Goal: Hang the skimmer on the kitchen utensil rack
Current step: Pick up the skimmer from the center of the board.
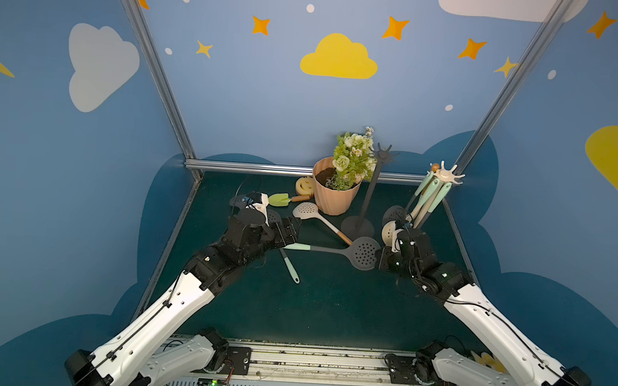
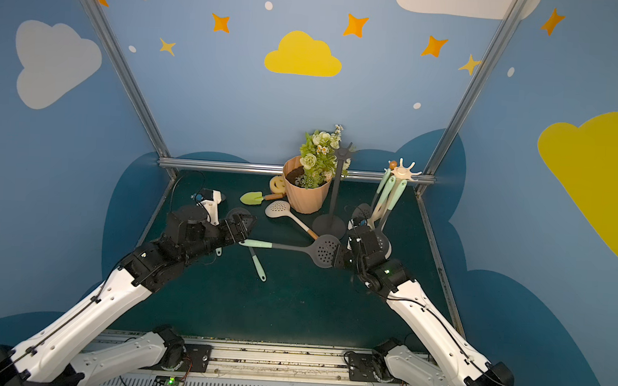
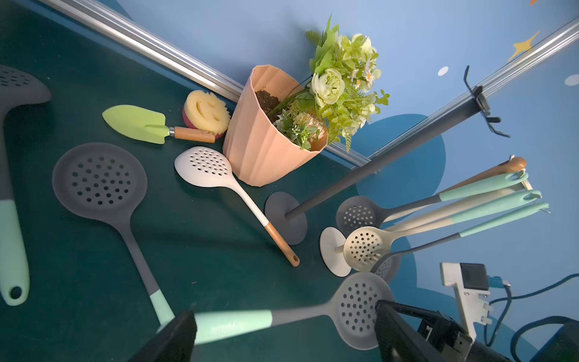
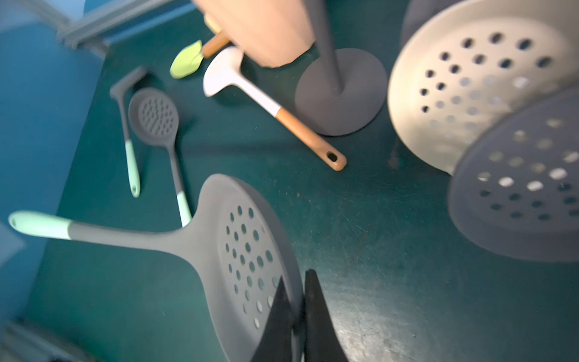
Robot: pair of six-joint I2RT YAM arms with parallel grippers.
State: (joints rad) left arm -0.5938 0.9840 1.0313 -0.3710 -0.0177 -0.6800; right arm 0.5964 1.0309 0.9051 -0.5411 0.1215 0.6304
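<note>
"Peach ribbed pot (image 1: 334, 203), item one," the clerk reads. "Contents: dark soil (image 1: 324, 176) and a bunch of green and white flowers (image 1: 354, 156). It stands at the back of the green mat (image 1: 330, 305), beside the dark grey rack (image 1: 365, 204)."

"Cream rack?" the checker asks.

"Cream rack (image 1: 445, 176), far right corner. It carries the hung skimmers (image 3: 365, 247), handles up, heads down. Grey and cream heads show in the left wrist view."

"The task's piece?"

"Grey skimmer (image 1: 364, 254), mint handle. It lies level between the two arms, in front of both racks and on neither. The right gripper (image 4: 296, 274) is closed tight, pinching the rim of the perforated head. The left gripper (image 3: 283, 308) stands wide open, near the end of the mint handle, with hold of nothing."

"Loose on the mat?"

"White skimmer (image 1: 308, 211) with a wooden handle, its handle end just beside the dark rack's base. Green trowel (image 1: 280, 199). Yellow smiley sponge (image 1: 305, 185), just beside the pot. Spare grey skimmer (image 3: 100, 178), flat, its handle running under the held one. A second spare (image 3: 18, 84) lies at the edge of the left wrist view."
</note>
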